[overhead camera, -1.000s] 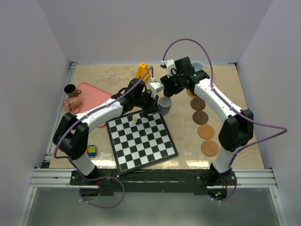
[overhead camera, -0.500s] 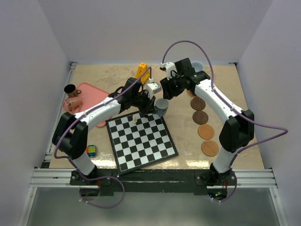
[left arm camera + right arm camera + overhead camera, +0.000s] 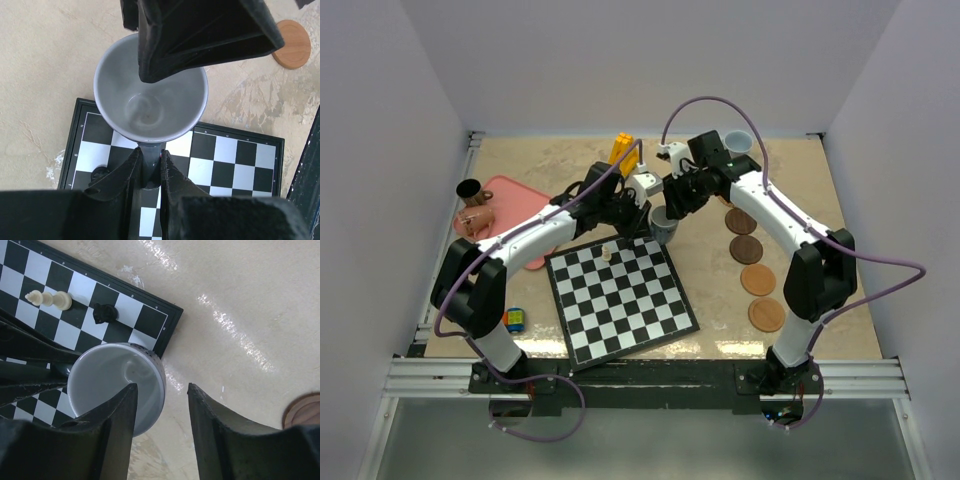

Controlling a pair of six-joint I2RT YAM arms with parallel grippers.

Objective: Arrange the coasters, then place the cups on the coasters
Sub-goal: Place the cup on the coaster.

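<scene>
A grey cup (image 3: 663,224) hangs over the far edge of the chessboard (image 3: 620,300). My left gripper (image 3: 149,167) is shut on the handle (image 3: 149,159) of the grey cup (image 3: 150,95). My right gripper (image 3: 160,392) is open and straddles that cup's rim (image 3: 159,371): one finger (image 3: 120,410) is over the inside, the other finger (image 3: 205,410) outside. In the top view the right gripper (image 3: 673,205) is just above the cup, opposite the left gripper (image 3: 642,218). Several coasters, dark (image 3: 740,221) (image 3: 746,248) and light (image 3: 757,279) (image 3: 766,315), lie in a column at the right.
A pink tray (image 3: 515,200) at the left holds a black cup (image 3: 470,190) and a coppery cup (image 3: 477,220). A pale cup (image 3: 741,142) stands at the back right. Chess pieces (image 3: 47,300) (image 3: 104,314) stand on the board. A yellow block (image 3: 622,150) sits behind the grippers.
The right gripper has come down and left onto the grey cup's rim, its jaws narrowing. The left gripper has shifted the cup slightly left.
</scene>
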